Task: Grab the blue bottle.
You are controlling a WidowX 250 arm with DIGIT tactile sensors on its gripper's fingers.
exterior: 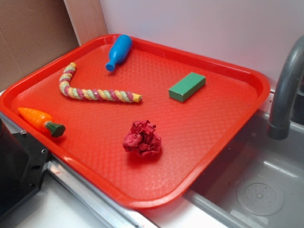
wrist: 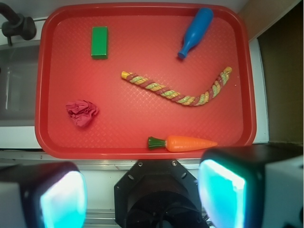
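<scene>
Plainly unlabelled blue bottle (exterior: 119, 52) on tray (exterior: 223, 137)

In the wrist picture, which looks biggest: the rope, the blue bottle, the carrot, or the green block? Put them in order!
Largest to smallest, as they look from the wrist camera:
1. Rope, clearly the longest.
2. Carrot and blue bottle, which look about alike, so I won't rank them.
3. Green block, the smallest.

White wall (exterior: 199, 23), grey sink (exterior: 256, 190), dark faucet (exterior: 285, 90)
</scene>
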